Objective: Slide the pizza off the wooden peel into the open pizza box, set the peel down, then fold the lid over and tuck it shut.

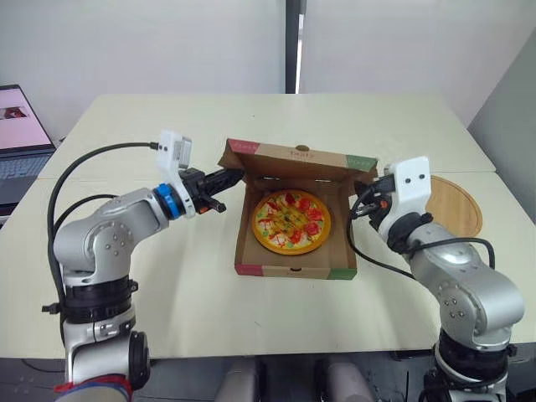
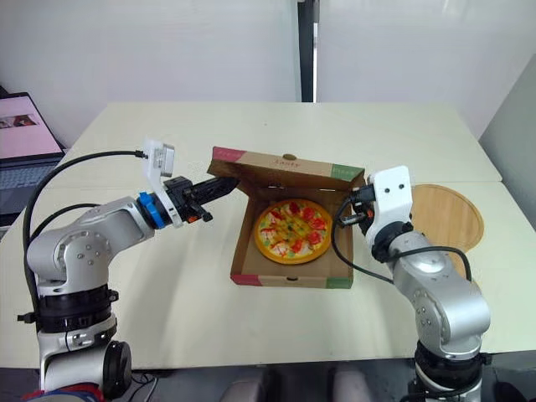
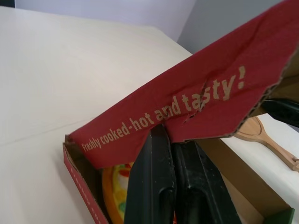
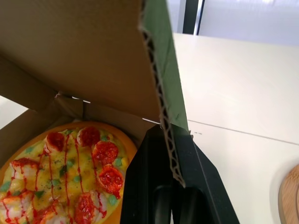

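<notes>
- Watching from the head camera, I am seeing the pizza (image 1: pixel 291 221) lying flat inside the pizza box (image 1: pixel 293 270), which is sitting near the middle of the table (image 1: pixel 167 276).
- The lid (image 1: pixel 301 159) is standing partly raised along the far side of the box, leaning over the pizza but not down on it.
- The left gripper (image 1: pixel 230 177) is reaching in from the robot's left and meeting the lid at its left corner.
- Through the left wrist camera, I am seeing its two black fingers (image 3: pixel 156 177) drawn narrow, with the red side flap (image 3: pixel 187 102) and its "Freshly cooked - hot and tasty!" print pinched at their tips.
- The right gripper (image 1: pixel 362 197) is holding the lid's opposite corner, on the robot's right.
- Through the right wrist camera, I am seeing the corrugated edge of the green side flap (image 4: pixel 168 70) running down between its fingers (image 4: pixel 147 177), which are closed tight on it.
- The wooden peel (image 1: pixel 456 205) is lying flat on the table to the right of the box, beyond the right arm and apart from both grippers.
- A laptop (image 1: pixel 21 142) is sitting open at the far left edge of the scene.
</notes>
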